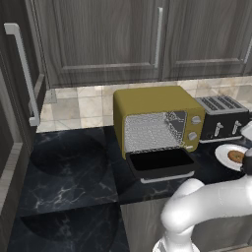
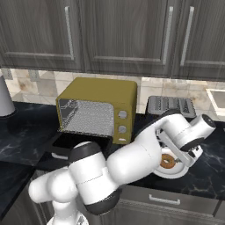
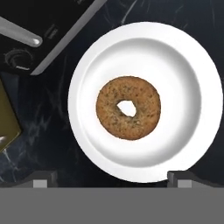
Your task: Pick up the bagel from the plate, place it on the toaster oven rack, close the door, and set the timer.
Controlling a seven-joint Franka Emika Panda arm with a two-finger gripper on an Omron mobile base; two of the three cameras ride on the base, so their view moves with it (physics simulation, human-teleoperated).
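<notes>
1. So my claw [image 3: 112, 179] hangs right above the bagel [image 3: 128, 107], looking straight down at it, fingers spread as wide as they go and holding nothing. I reckon that's the point: wide jaws so they can drop either side of the ring and pinch it across its outer edge.

2. The bagel lies flat in the middle of the plate [image 3: 183, 61], hole up, clear of the rim all round. Nice easy target, nothing crowding it.

3. The plate sits on the worktop [image 1: 69, 162] towards its front edge, just in front of the black slot toaster [image 1: 222, 117] and to the right of the toaster oven [image 1: 152, 103].

4. The toaster oven's door [image 1: 162, 165] is already folded down flat towards the front edge, so the rack [image 1: 147, 132] is exposed and ready. Makes sense, as I'd have no free claw to open it once I'm carrying bread. The two knobs [image 1: 195, 120] are on its right side, nearest the plate.

5. Going by that, I'm at the very first step: grab not made yet, and placing, shutting and the timer are all still to do.

6. Surface is dark marble-look stone with pale veins, glossy, so the plate might slide if I nudge it.

7. Room-wise: grey-brown wood cabinets [image 1: 103, 39] with bar handles above, beige tile backsplash [image 1: 74, 106] behind, and a tall dark unit with a long handle at the left end.
</notes>
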